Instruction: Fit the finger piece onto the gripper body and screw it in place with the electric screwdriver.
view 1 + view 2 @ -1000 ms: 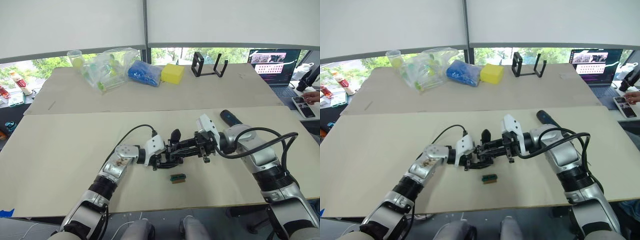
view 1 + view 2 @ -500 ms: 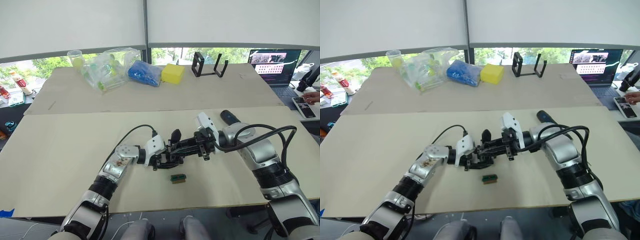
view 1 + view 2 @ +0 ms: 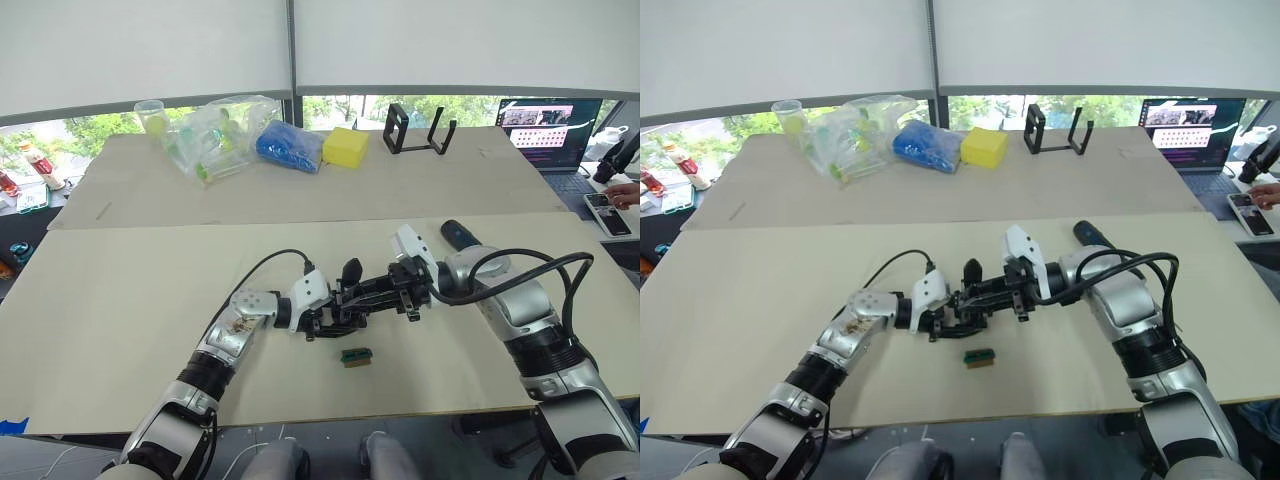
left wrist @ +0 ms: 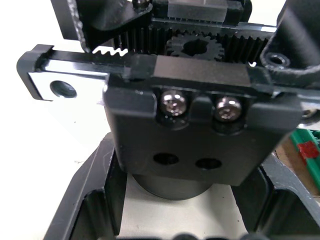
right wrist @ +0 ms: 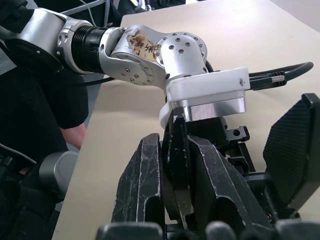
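Observation:
The gripper body (image 3: 346,302), a small black assembly with a pointed finger sticking up, is at the middle of the near table, and my left gripper (image 3: 328,318) is shut on its base. In the left wrist view its black block (image 4: 185,130) with two screws and a gear rack sits between my fingers (image 4: 95,200). My right gripper (image 3: 380,290) meets the body from the right, shut on the thin black finger piece (image 5: 175,165). The dark blue electric screwdriver (image 3: 458,236) lies on the table behind my right arm.
A small green block (image 3: 355,355) lies just in front of the gripper body. On the far table are a plastic bag (image 3: 215,135), a blue bag (image 3: 290,145), a yellow block (image 3: 345,147) and a black stand (image 3: 418,130). A laptop (image 3: 545,125) and a person's hand (image 3: 625,192) are at far right.
My right forearm and its cable have shifted slightly. Both grippers stay together at the gripper body.

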